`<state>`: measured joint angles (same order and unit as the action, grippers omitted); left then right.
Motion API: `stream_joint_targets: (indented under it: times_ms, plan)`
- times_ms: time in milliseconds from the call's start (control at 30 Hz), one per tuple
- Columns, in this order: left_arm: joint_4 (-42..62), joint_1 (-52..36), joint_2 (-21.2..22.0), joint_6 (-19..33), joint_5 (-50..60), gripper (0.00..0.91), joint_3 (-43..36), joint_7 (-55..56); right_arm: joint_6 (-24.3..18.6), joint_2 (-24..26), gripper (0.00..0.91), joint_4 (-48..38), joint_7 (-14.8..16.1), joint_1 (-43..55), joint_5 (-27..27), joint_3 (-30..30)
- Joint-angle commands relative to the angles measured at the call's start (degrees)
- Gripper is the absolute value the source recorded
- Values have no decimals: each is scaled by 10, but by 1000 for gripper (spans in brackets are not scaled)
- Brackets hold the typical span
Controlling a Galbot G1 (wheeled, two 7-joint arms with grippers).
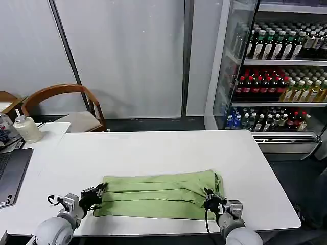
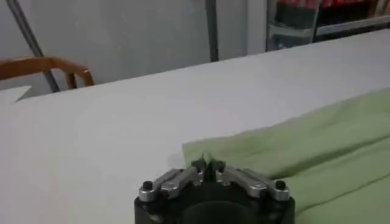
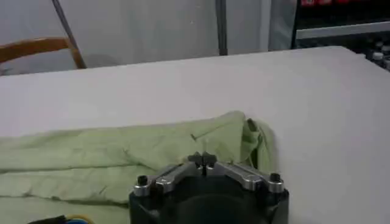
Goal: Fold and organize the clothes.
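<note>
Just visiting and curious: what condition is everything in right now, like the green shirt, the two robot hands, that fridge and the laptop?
Polo shirt: folded into a long band, lying flat on the white table.
Left end effector: shut on the shirt's left end.
Right end effector: shut on the shirt's right end.
Drinks fridge: glass door closed, shelves full of bottles.
Laptop: open, lying on the side table.
Wooden chair: empty.

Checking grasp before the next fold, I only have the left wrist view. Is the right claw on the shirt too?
Observer: Yes. The right claw is closed on the polo shirt at its right near edge.
Operator: And the left claw?
Observer: The left claw is pinched shut on the shirt's left end.
Operator: How's the shirt folded?
Observer: It lies as a long band across the white table, close to the near edge.
</note>
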<state>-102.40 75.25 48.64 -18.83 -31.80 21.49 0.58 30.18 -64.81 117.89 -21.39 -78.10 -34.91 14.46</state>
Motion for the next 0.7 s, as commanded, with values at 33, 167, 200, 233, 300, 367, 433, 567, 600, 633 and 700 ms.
stream_joint_targets:
  times_ms: [33, 167, 200, 233, 300, 367, 433, 567, 600, 633, 700]
  plan:
    - [-24, 0, -4, 0, -1, 907, 4, 50, 8, 1, 907, 26, -18, -19, -1, 5]
    - [-55, 10, -9, -3, -11, 907, 8, 76, 4, 2, 907, 35, -10, -31, 24, 13]
    - [-60, 13, -9, -4, -11, 907, 7, 82, 1, 2, 907, 39, -8, -35, 29, 18]
    - [-67, 19, -9, -7, -14, 907, 6, 98, 0, 2, 907, 41, -4, -37, 32, 22]
    - [-77, 23, -6, -15, -25, 907, 3, 122, -1, 1, 907, 49, -4, -40, 34, 28]
    - [-83, 24, 2, -15, -40, 907, -7, 161, 1, -4, 907, 61, -5, -42, 33, 33]
    - [-86, 25, 9, -13, -48, 907, -23, 193, 1, -6, 907, 73, -5, -43, 35, 35]
    - [-91, 20, 19, -16, -81, 907, -35, 249, 0, -3, 907, 88, 4, -52, 64, 46]
    - [-91, 20, 19, -15, -89, 907, -36, 257, 0, -1, 907, 90, 11, -53, 69, 51]
    - [-89, 21, 18, -14, -87, 907, -36, 256, 1, -1, 907, 90, 12, -52, 70, 53]
    - [-84, 23, 17, -13, -85, 907, -39, 261, 2, -2, 907, 88, 11, -48, 71, 54]
